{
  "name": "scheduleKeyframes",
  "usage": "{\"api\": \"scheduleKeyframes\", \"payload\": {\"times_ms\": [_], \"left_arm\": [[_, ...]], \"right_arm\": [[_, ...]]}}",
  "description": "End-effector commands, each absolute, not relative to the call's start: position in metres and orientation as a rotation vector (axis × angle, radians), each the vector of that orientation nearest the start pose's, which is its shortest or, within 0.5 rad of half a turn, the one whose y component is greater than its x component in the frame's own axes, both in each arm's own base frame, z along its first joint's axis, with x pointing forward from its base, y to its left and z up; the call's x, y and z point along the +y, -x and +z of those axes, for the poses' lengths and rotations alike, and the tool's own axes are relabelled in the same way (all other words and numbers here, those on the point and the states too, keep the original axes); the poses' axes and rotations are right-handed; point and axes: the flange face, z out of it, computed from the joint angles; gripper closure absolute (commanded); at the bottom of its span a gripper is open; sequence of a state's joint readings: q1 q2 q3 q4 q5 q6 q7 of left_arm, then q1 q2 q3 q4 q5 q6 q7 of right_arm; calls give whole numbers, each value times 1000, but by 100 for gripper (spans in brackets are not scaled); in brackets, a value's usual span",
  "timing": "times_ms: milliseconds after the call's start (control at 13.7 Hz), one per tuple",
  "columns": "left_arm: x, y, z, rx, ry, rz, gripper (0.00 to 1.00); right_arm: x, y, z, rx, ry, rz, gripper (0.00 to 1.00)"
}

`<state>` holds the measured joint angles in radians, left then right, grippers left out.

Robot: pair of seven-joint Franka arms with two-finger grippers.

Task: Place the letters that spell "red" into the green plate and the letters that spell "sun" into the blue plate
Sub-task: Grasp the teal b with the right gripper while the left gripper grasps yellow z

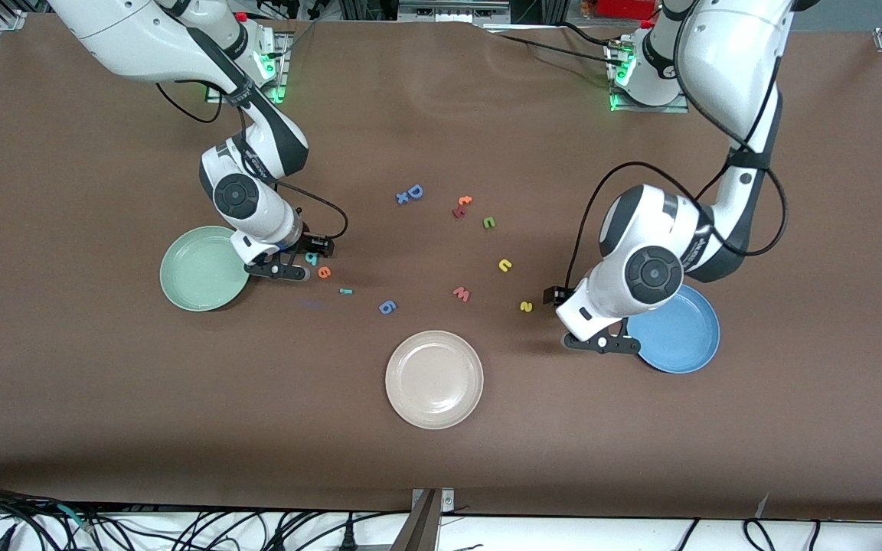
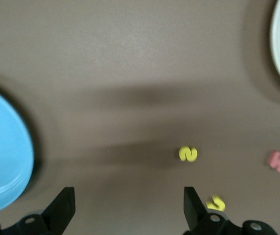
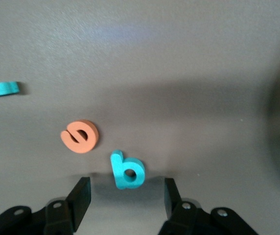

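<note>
The right pincer is low over the counter beside the green plate, on the plate's side toward the left arm's end. Its fingers stand apart with nothing between them. In the right wrist view the teal "d" lies on the counter just ahead of the fingertips, roughly in line with the gap but not inside it. The orange "e" lies just beside the "d", apart from it, and the thin teal "r" lies well apart from both. In the front view the "r" is nearer the camera than the "e".

The left pincer is high over the edge of the blue plate, on the side toward the right arm's end. Its fingers are spread wide and hold nothing. The yellow "s" lies near it; the left wrist view shows it ahead of the fingertips. The yellow "u" is farther from the camera, and the green "n" farther still.

Both plates hold no letters. A beige plate sits nearest the camera. A red "w", a blue "g", a blue "D" and 3 more small letters lie about the middle.
</note>
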<state>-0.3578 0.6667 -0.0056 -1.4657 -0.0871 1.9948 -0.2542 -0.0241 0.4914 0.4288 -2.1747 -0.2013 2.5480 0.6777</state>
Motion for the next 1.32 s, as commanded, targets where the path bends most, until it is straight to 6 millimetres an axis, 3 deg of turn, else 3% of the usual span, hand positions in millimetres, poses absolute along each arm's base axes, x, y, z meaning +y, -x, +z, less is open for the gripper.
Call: {"api": "scheduleKeyframes", "payload": {"times_ms": [0,146,365,731,950,1242], "left_arm": [[-263,-659,271,130,3147,183,2],[-266,-657,262,139,3142,196,2],[-289,-650,242,188,3154,130,1],[-303,-645,216,218,3160,88,2],[-310,-629,193,238,3161,64,2],[-323,-615,185,251,3153,82,2]], "right_arm": [[223,-504,170,223,3084,121,32],[216,-507,171,208,3101,101,43],[216,-509,170,213,3100,95,43],[221,-509,170,254,3087,74,43],[222,-508,164,254,3073,70,43],[222,-508,163,285,3070,71,62]]}}
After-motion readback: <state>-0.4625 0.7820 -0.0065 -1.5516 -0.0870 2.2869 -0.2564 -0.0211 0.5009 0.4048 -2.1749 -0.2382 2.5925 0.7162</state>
